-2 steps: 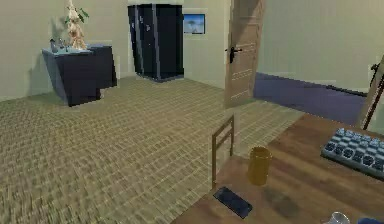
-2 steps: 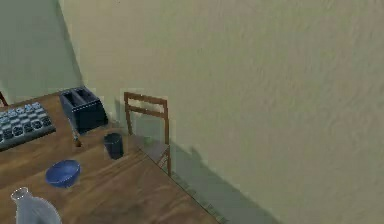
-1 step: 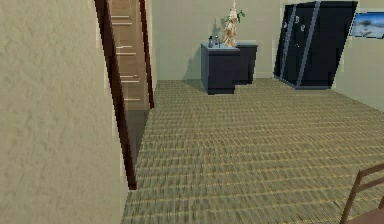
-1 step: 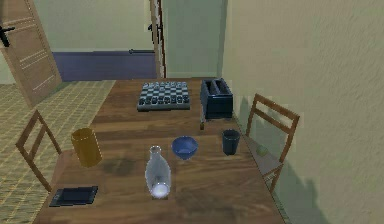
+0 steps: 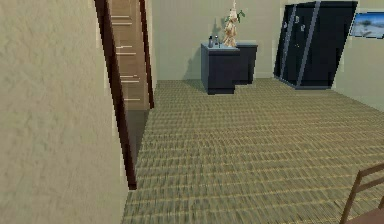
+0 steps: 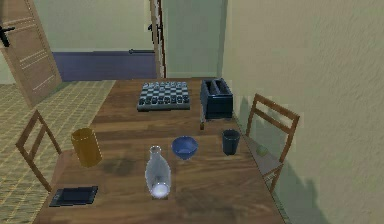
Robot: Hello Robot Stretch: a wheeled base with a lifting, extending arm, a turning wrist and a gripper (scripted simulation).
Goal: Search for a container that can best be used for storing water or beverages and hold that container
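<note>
Task's thing: a clear bottle stands upright on the near half of the wooden counter, at 6 o'clock from the checkered board.
Neighbours: the blue bowl is near, at 1 o'clock from the bottle. The orange cup at 10 o'clock and the dark mug at 2 o'clock are well apart from it. A dark flat slab lies at 8 o'clock.
Step in hand: I'd judge the search done, with the reach next.
Doing it well: take the body below the neck, approach from the bare 4 o'clock side away from the bowl, and lift straight up. Tall and narrow, it would tip easily.
Pincer: I cannot tell its state.
Hard to make out: the bottle's see-through edges melt into the wood, and I cannot tell if it has a cap or any contents. The counter's near edge is cut off. So is 1 chair at the forward view's 5 o'clock.
</note>
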